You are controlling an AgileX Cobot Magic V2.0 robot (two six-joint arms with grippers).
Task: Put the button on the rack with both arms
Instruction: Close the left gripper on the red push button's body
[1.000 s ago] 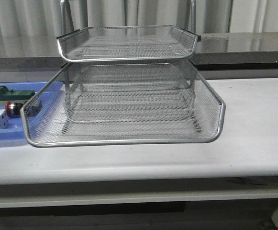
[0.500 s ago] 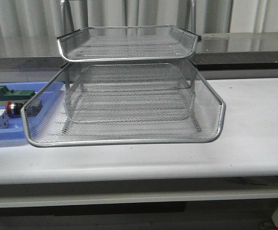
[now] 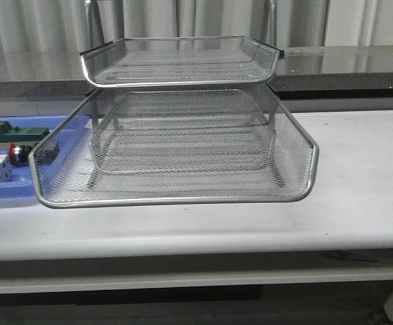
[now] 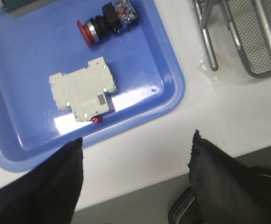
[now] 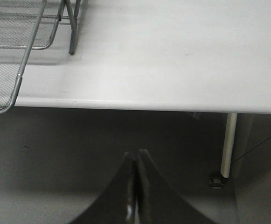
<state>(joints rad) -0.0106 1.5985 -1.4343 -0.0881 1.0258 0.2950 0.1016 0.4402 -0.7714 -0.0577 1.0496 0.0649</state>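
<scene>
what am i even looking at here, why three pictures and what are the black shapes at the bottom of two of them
This is a two-armed robot at a white table, seen by three cameras at once. The front picture looks forward over the table; neither arm shows in it. The other two cameras sit on the robot's wrists, so the black shapes are its own fingers.

The left gripper is open and holds nothing, hovering near a blue tray. In that tray lie the button, with its red cap, and a white block; a green block shows in the front view.

The right gripper is shut on nothing, out past the table's edge.

The big silver thing is the rack, a stack of wire-mesh trays, with its middle tray pulled forward.
</scene>
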